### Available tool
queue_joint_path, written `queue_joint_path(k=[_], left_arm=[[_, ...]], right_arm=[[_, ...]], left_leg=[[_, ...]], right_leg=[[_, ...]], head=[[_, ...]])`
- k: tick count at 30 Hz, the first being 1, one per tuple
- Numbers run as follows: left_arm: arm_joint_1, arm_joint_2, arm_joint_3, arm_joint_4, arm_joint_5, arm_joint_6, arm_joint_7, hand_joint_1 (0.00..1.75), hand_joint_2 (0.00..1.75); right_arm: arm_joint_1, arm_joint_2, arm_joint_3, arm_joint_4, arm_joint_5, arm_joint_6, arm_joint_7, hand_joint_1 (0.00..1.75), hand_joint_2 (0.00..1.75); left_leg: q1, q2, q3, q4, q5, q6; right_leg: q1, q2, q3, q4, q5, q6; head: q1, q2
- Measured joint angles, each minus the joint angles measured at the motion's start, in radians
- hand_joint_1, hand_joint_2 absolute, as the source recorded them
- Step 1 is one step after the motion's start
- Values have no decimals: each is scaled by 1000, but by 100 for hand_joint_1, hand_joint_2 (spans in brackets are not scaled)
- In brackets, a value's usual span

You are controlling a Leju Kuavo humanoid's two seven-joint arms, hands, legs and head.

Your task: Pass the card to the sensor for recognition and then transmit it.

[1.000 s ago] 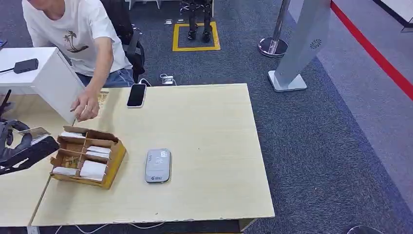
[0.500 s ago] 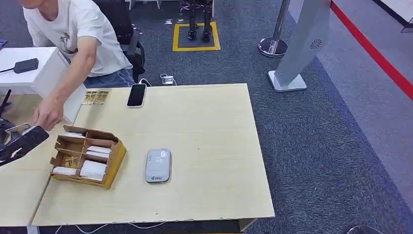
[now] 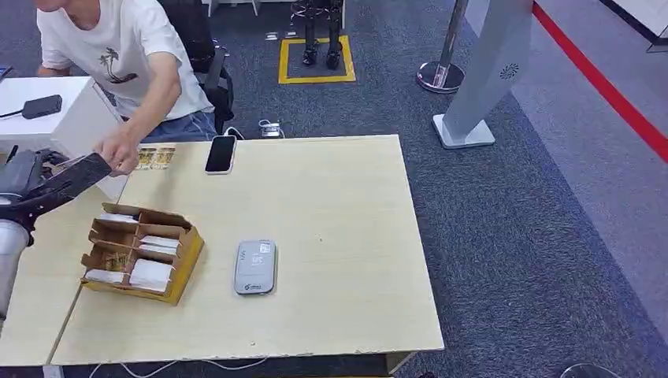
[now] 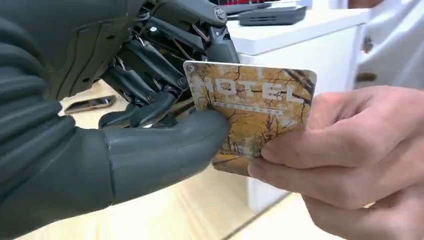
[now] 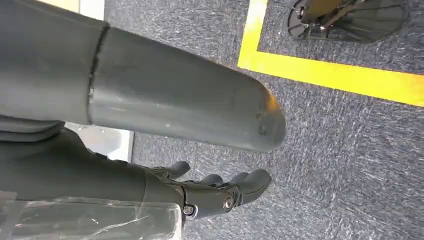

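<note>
**Card's being handed over right now**

The hotel card (image 4: 252,117) is pinched by the left hand (image 4: 150,120), thumb over its face, while a person's hand (image 4: 345,160) grips the other end. Sensor (image 3: 255,268) sits on the surface at roughly 4 o'clock from it. Right hand (image 5: 220,192) hangs empty, fingers nearly straight.

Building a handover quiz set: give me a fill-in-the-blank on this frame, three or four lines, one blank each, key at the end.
1. The word printed on the card is ____.
2. The card is pinched by the robot's ____ hand, while a person's hand grips its other end.
3. On the table, the grey sensor lies beside a cardboard ____.
4. The black phone lies near the table's ____ edge.

Missing words: HOTEL; left; box; far
</note>
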Motion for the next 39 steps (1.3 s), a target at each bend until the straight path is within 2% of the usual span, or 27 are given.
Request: queue_joint_path(k=[4,9,10,11,12,33,39], left_arm=[[-30,-37,-16,28,13,31,0,175,175],[-52,-65,-19,50,17,36,0,175,175],[-55,-69,-19,53,17,37,0,0,175],[-56,-72,-20,54,17,37,0,0,175],[-58,-75,-21,56,17,37,0,0,0],[-47,-88,-24,64,55,73,10,0,0],[2,-82,-24,6,95,91,10,0,0]], right_arm=[[-1,0,0,0,-3,0,0,0,0],[-1,0,0,0,-3,0,0,0,0],[-1,0,0,0,-3,0,0,0,0],[-1,0,0,0,-5,0,0,0,0],[0,0,0,0,-5,0,0,0,0],[2,0,0,0,-18,-3,-5,0,0],[8,-3,0,1,-43,-15,-16,0,0]], left_leg=[[0,0,0,0,0,0],[0,1,-1,0,0,0],[0,1,-1,0,0,0],[0,2,-1,0,0,0],[0,2,-1,0,0,0],[0,1,-2,0,0,0],[0,1,-2,0,0,0]], right_leg=[[0,0,0,0,0,0],[0,1,-2,0,0,0],[0,2,-2,0,0,0],[0,2,-2,0,0,0],[0,2,-2,0,0,0],[0,1,-2,1,0,0],[0,1,-2,0,0,0]], head=[[-1,0],[-1,0],[-1,0],[-1,0],[0,0],[0,0],[-1,0]])
